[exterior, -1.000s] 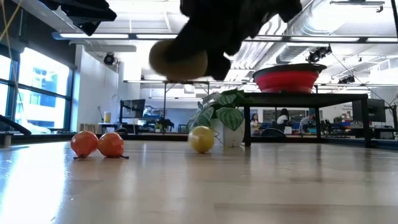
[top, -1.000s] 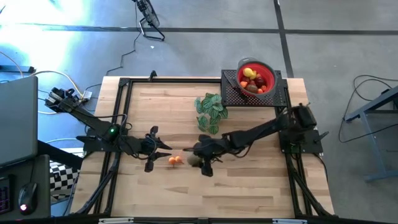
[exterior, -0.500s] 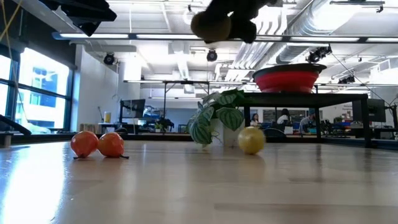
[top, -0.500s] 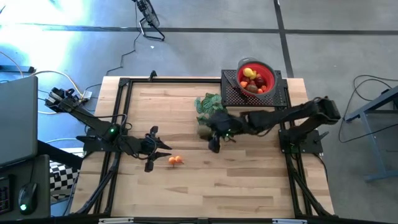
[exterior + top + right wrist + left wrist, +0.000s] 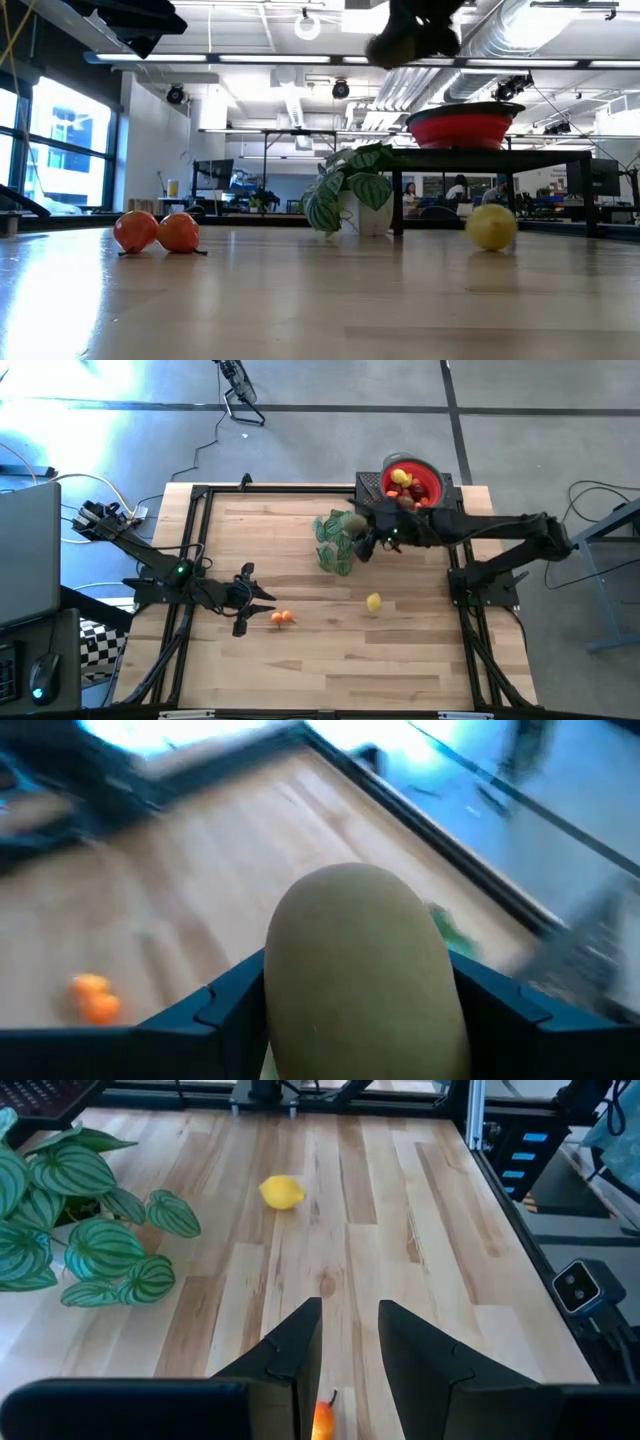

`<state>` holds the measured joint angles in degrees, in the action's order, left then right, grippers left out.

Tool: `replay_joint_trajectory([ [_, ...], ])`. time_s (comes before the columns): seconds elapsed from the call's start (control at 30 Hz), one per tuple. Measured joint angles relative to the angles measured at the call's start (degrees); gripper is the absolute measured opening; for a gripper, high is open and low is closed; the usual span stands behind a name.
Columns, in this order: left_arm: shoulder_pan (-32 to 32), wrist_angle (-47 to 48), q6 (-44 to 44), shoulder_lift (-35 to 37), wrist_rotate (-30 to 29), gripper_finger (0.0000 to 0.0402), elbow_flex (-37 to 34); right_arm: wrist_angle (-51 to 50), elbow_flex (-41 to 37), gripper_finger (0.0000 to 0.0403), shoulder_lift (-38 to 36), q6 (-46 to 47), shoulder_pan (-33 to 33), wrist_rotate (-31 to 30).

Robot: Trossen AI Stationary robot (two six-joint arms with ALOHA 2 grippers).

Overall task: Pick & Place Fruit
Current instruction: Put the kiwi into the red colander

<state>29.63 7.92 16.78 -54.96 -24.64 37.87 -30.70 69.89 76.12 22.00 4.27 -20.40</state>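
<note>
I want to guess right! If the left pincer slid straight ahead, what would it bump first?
Probably nothing on the table: it would pass above the pair of small orange fruits, lying just past the left pincer. The lemon sits farther on, likely slightly off that line.

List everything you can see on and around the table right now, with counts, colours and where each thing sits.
Round red bowl with grey rim: one, far right corner on a black mesh stand, holding several fruits.
Green leafy plant sprig: one, beside the stand.
Small yellow toy lemon: one, loose on the wood, right of centre.
Small orange toy fruits: two, touching, near the left hand.
Brown-green toy fruit: one, held in the right hand.
Left hand: raised over the table.
Right hand: raised over the plant.
</note>
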Motion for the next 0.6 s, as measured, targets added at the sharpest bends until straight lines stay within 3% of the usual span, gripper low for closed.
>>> replay_joint_trajectory([
  [0.6,0.0,0.0,0.0,0.0,0.0,0.0099,0.0,-9.4,-0.1,0.0232,-3.7,3.5,16.6,-2.2],
])
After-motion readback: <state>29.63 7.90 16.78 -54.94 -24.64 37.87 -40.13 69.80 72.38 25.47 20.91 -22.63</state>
